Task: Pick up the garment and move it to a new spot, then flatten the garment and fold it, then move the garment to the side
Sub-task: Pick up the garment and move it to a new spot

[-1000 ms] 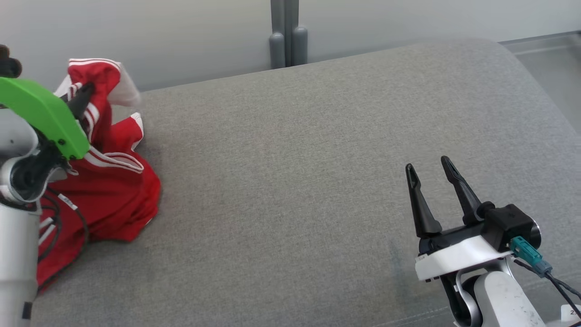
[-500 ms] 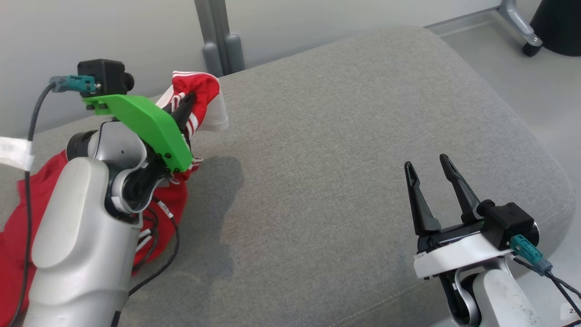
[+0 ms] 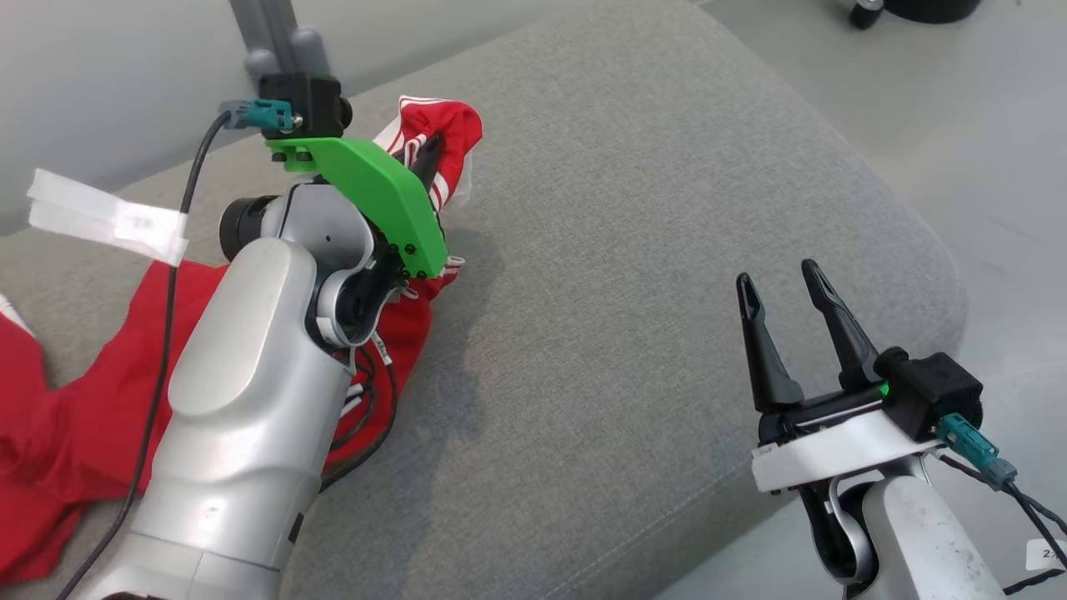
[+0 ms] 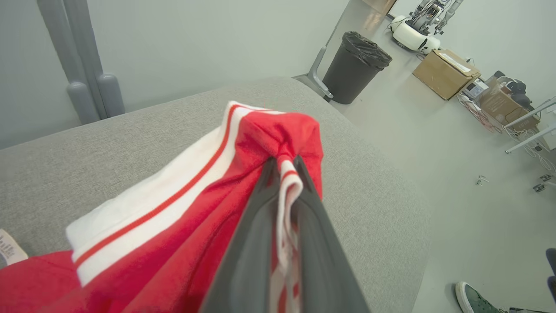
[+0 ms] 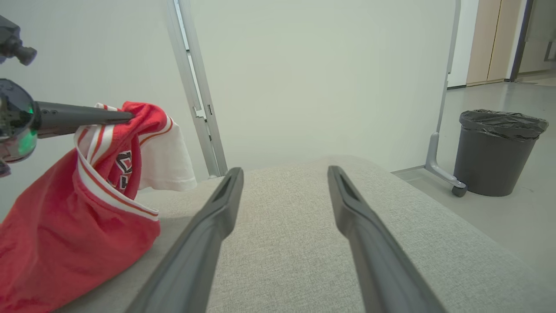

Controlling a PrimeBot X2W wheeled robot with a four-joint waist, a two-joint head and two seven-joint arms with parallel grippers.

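Red garment (image 3: 75, 417) is pinched tight in your left hand (image 3: 432, 158), its top lifted, the rest lying on the grey cushion (image 3: 625, 250); your right hand (image 3: 777, 277) hovers wide apart, holding nothing.

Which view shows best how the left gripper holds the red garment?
The left wrist view: the left gripper is shut on a white-striped fold of the red garment. The head view mostly hides the fingers behind the green mount. The right wrist view shows the grip from the side, cloth hanging down.
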